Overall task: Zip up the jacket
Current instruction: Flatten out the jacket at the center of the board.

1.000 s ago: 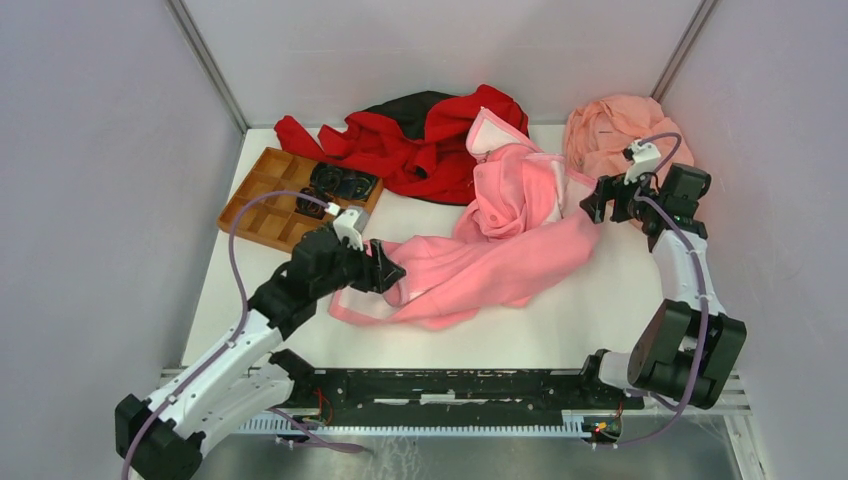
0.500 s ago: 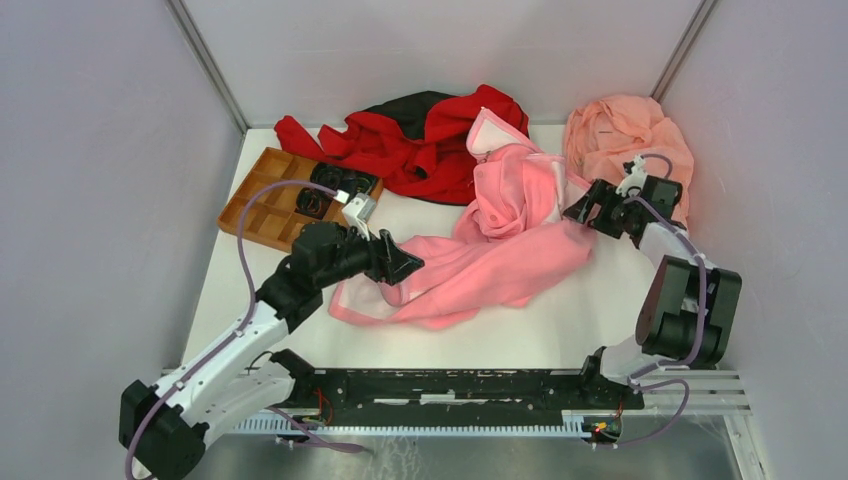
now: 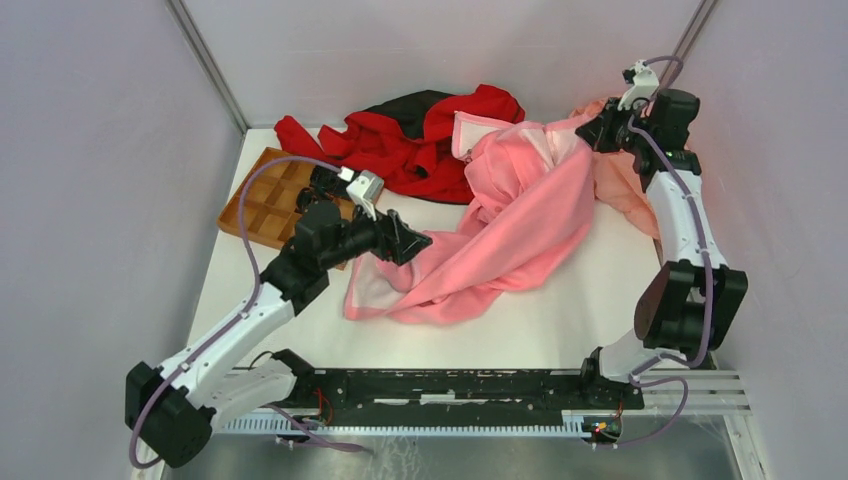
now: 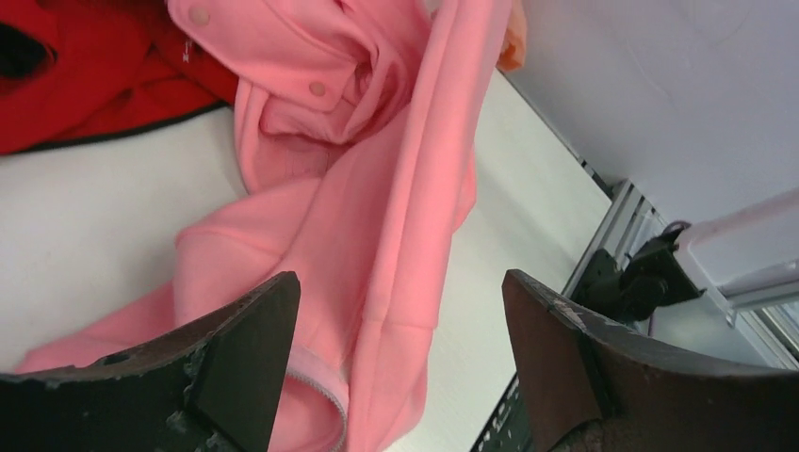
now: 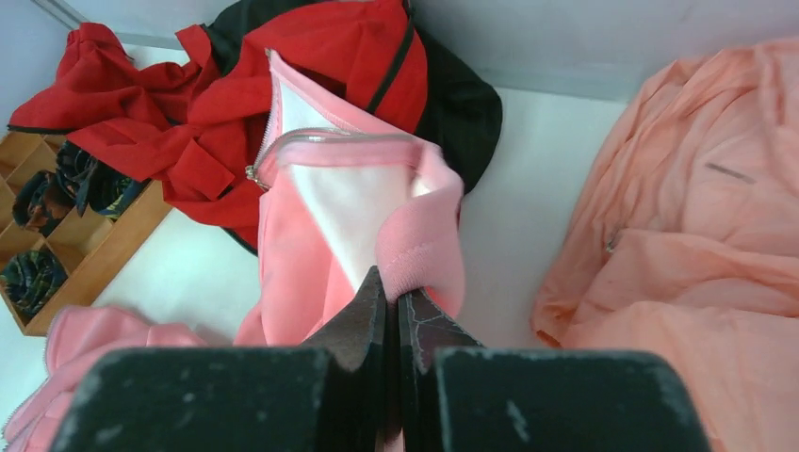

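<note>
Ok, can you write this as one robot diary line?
left fingers open over jacket | right fingers shut on jacket, held up | zipper undone

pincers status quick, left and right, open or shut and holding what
Left pincer: open, holding nothing.
Right pincer: shut on an edge of the bright pink fleece hooded jacket.

Left arm (image 3: 230, 335), right arm (image 3: 680, 215): white links, black joints, lilac cables (image 3: 239, 220). Left gripper (image 4: 398, 282), right gripper (image 5: 394, 292): black scuffed fingers (image 4: 240, 348).

White table (image 3: 580, 310) with jacket (image 3: 520, 225), red garment (image 3: 420, 135), peach cloth (image 5: 678, 235), tray (image 3: 262, 200)
</note>
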`<state>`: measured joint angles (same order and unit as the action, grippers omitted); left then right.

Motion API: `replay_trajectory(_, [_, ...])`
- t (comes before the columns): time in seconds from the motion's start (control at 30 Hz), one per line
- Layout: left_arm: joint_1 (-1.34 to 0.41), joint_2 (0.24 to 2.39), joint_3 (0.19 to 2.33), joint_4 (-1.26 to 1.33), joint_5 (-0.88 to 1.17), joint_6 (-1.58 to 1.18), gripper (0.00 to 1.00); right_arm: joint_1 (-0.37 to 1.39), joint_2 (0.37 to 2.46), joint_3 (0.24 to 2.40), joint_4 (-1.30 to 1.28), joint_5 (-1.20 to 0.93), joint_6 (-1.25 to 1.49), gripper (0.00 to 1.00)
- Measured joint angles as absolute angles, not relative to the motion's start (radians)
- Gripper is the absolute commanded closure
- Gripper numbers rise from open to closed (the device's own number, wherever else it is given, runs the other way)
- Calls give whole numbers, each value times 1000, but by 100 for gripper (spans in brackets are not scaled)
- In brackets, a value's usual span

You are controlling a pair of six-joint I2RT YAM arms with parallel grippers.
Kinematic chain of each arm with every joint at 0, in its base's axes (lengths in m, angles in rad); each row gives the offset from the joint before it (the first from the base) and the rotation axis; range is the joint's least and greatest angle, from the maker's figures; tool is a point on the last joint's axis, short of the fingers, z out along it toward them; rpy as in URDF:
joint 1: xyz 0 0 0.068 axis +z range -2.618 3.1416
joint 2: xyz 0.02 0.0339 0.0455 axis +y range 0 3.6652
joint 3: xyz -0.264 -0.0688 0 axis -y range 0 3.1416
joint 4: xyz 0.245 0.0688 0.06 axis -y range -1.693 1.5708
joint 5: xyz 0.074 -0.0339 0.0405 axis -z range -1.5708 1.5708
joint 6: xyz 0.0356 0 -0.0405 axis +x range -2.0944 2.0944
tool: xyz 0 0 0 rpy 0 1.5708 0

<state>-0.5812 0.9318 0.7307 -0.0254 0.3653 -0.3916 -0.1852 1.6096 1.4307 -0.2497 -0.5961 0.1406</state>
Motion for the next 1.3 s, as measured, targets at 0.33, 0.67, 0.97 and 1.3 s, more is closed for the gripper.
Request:
replay_trajectory(0.33, [-581,1421,918,250,343,-597,13,-191,1411,1156,-196,-601,0,98])
replay_trajectory(0.67, [-581,1902,1206,332,300,-770,15,-192,1393,1040,-185,-614,-66,99])
replay_trajectory(0.97, [-581,1958,1378,339,385,-416,13,-203,1356,1041,-181,-636,-122,99])
replay_trajectory(1.3, [-580,2177,1858,105,444,46,19,-204,1320,1041,-182,-682,-148,99])
